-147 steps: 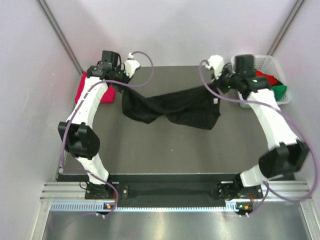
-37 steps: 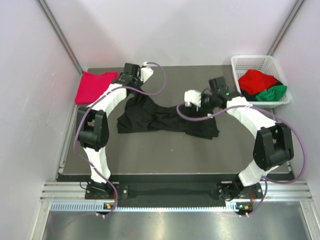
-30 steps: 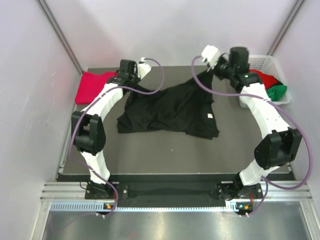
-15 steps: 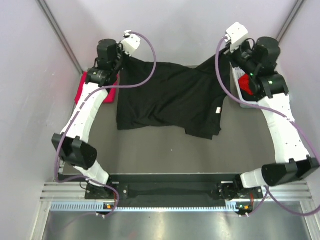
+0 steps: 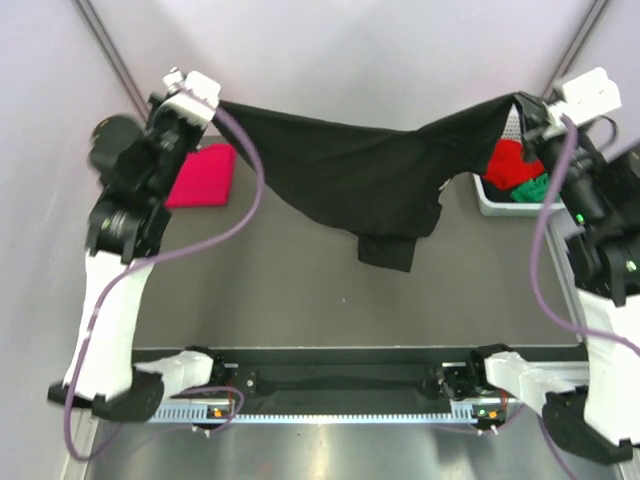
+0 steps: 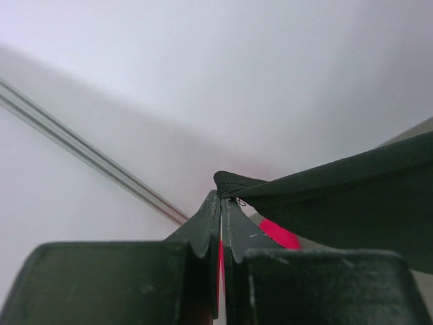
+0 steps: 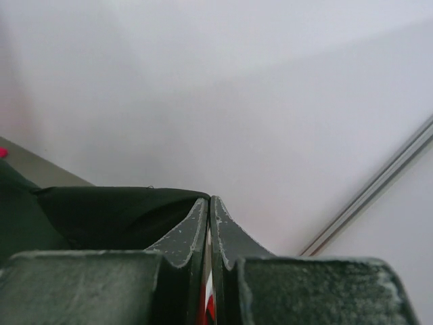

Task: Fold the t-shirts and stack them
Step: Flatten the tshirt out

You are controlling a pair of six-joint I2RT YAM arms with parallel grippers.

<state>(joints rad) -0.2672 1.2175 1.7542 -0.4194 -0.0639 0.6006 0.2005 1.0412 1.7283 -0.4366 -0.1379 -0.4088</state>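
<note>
The black t-shirt (image 5: 350,175) hangs stretched in the air above the table, held by its two upper corners, its lower part drooping toward the middle. My left gripper (image 5: 218,103) is shut on the left corner, the cloth (image 6: 352,196) pinched at the fingertips (image 6: 222,196). At the right corner my right gripper (image 5: 517,103) is shut, with black cloth (image 7: 108,213) beside its tips (image 7: 208,200). A folded crimson-pink t-shirt (image 5: 200,175) lies at the table's back left. Red (image 5: 510,160) and green (image 5: 530,188) t-shirts lie in the basket.
The white mesh basket (image 5: 490,205) stands at the back right corner, partly behind the right arm. Pale walls enclose the table on three sides. Purple cables loop from both wrists.
Both arms have risen and spread apart, lifting the black t-shirt off the table and pulling it taut between them. Both grippers stayed shut.
</note>
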